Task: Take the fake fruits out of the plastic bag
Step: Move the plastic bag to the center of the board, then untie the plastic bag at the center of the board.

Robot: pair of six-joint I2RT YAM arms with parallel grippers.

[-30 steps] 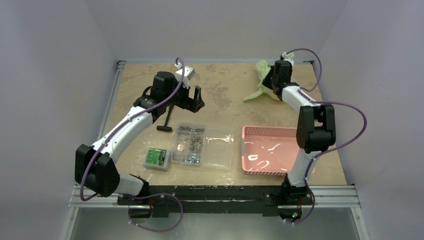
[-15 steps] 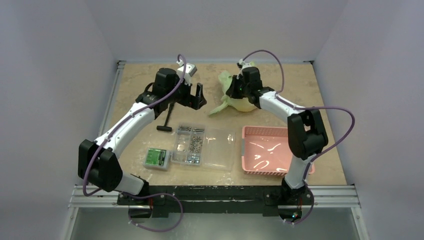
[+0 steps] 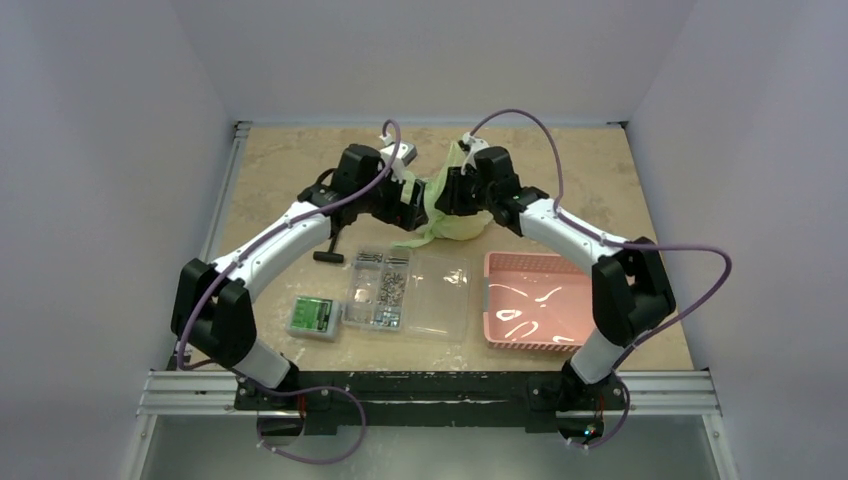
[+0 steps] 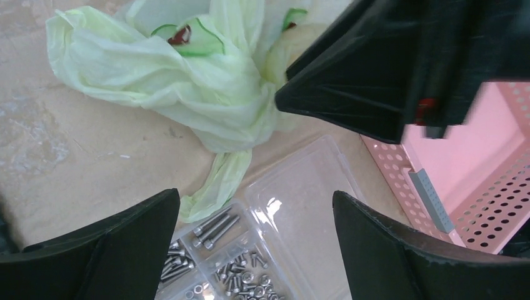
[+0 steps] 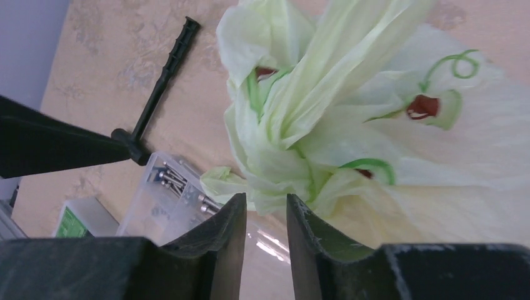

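Note:
The pale yellow-green plastic bag (image 3: 447, 208) lies bunched at the table's middle back, bulging with its contents. The fake fruits are hidden inside it. My right gripper (image 3: 446, 190) is slightly open at the bag's gathered top; in the right wrist view the crinkled film (image 5: 350, 125) sits at the tips of the nearly closed gripper (image 5: 265, 203). My left gripper (image 3: 411, 205) is open and empty just left of the bag. In the left wrist view it (image 4: 256, 231) hovers over the clear box with the bag (image 4: 187, 87) ahead of it.
A clear compartmented box (image 3: 410, 292) of screws lies in front of the bag. A pink basket (image 3: 535, 312) stands at the right front. A small green box (image 3: 313, 317) lies at the left front. A black T-handle tool (image 3: 333, 245) lies left of the clear box.
My right gripper has dragged the bag from the far right corner to the middle of the table. My left gripper has moved right, up to the bag.

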